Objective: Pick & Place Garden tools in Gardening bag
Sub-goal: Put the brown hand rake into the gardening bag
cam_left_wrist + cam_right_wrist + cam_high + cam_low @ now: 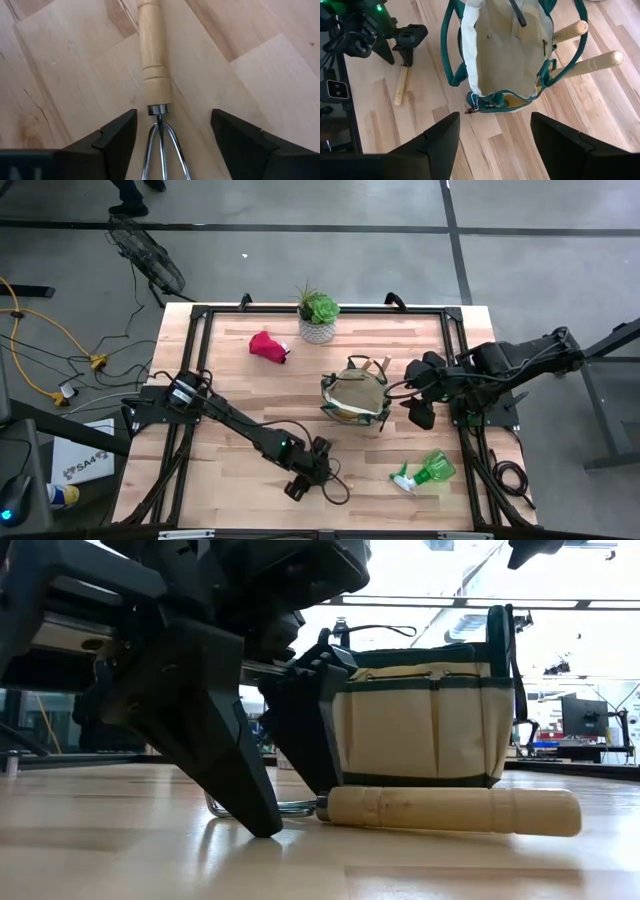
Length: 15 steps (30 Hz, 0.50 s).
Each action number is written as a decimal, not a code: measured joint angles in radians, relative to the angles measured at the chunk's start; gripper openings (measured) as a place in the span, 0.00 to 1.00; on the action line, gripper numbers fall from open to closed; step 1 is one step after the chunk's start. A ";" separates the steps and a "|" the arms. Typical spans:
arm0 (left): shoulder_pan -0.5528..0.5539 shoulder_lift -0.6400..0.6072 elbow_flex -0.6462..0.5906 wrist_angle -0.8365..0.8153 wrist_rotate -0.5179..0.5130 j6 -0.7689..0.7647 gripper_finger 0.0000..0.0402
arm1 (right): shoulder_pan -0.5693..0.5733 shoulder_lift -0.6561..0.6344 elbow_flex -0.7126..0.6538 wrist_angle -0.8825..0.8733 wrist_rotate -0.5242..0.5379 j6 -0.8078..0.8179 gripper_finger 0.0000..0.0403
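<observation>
A small hand rake lies flat on the table near its front edge, with a wooden handle (151, 50) and metal prongs (160, 145). My left gripper (172, 145) is open and slants down over it. One finger stands on each side of the prongs, just behind the metal collar (159, 109), apart from them. The gardening bag (354, 394) stands open at mid-table. Two wooden tool handles (594, 62) stick out of its side. My right gripper (418, 412) hangs open above the table just right of the bag. A red glove (266, 345) lies at the far left and a green spray bottle (426, 471) at the front right.
A green succulent in a white pot (318, 317) stands at the far edge behind the bag. Bare wood lies between the rake and the bag. A black frame (455, 320) runs round the table top.
</observation>
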 joint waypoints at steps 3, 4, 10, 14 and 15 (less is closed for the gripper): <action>0.000 0.001 0.000 -0.008 0.003 -0.002 0.53 | 0.000 0.000 0.000 -0.001 0.003 0.000 0.59; -0.001 0.001 0.000 -0.010 0.003 -0.007 0.51 | 0.000 0.000 0.000 -0.001 0.003 0.000 0.59; -0.002 0.012 0.000 -0.014 0.009 -0.053 0.35 | 0.000 0.000 0.000 -0.001 0.005 0.000 0.59; -0.001 0.021 -0.001 -0.020 0.024 -0.095 0.28 | 0.000 0.000 0.000 -0.001 0.013 0.000 0.59; -0.001 0.030 -0.001 -0.017 0.027 -0.107 0.26 | 0.000 0.000 0.000 -0.001 0.014 0.000 0.59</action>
